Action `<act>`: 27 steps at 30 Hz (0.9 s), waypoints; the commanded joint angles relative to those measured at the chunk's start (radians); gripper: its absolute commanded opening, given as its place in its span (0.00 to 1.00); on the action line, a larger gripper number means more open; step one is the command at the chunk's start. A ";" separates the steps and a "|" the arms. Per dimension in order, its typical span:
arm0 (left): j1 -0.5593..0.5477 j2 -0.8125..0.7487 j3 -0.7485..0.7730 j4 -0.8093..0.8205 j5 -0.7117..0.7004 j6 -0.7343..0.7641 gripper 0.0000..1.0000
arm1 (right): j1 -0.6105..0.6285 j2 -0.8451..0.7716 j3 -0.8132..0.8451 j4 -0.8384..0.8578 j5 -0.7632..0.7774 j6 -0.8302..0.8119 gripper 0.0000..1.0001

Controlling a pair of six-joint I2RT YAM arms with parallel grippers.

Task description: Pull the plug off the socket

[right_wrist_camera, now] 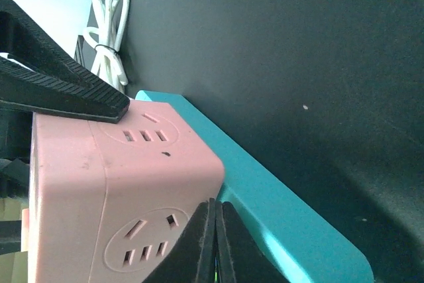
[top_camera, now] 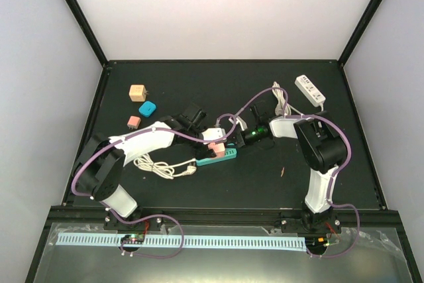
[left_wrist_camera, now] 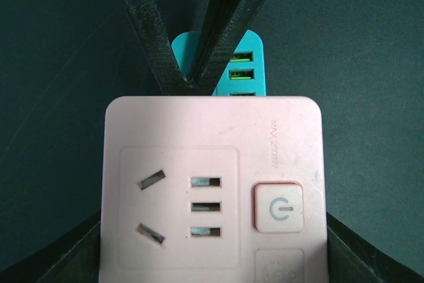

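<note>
A pink cube plug [top_camera: 216, 148] sits on a teal power strip [top_camera: 225, 157] mid-table. My left gripper [top_camera: 212, 140] is shut on the cube. In the left wrist view the cube's socket face [left_wrist_camera: 212, 190] fills the space between the black fingers [left_wrist_camera: 53, 250], with the strip's green ports [left_wrist_camera: 242, 74] beyond. My right gripper [top_camera: 240, 137] is shut and empty, its closed tips [right_wrist_camera: 214, 207] pressed at the strip [right_wrist_camera: 278, 210] right beside the cube [right_wrist_camera: 119, 183]. Whether the cube's pins are still in the strip is hidden.
A white power strip [top_camera: 309, 91] lies at the back right with its cable [top_camera: 281, 97]. A coiled white cable [top_camera: 162, 167] lies front left. An orange cube [top_camera: 138, 91], a blue cube [top_camera: 146, 108] and a small pink cube [top_camera: 134, 122] lie at the left.
</note>
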 commanded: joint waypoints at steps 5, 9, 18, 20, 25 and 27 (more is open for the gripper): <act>-0.007 -0.093 0.012 0.064 0.050 0.041 0.26 | 0.004 0.054 -0.009 -0.059 0.161 -0.030 0.05; -0.037 -0.144 -0.069 0.139 -0.032 0.120 0.26 | 0.004 0.055 -0.009 -0.060 0.164 -0.030 0.05; -0.011 -0.104 -0.018 0.083 0.033 0.045 0.22 | 0.006 0.049 -0.011 -0.057 0.148 -0.052 0.07; -0.007 -0.094 -0.014 0.066 0.054 0.061 0.21 | 0.004 0.024 -0.014 -0.044 0.127 -0.067 0.15; 0.006 -0.077 -0.024 0.012 0.083 0.166 0.21 | 0.001 -0.109 -0.065 0.052 0.095 -0.122 0.37; 0.013 -0.066 -0.017 -0.030 0.100 0.211 0.20 | 0.001 -0.160 -0.087 0.083 0.096 -0.150 0.45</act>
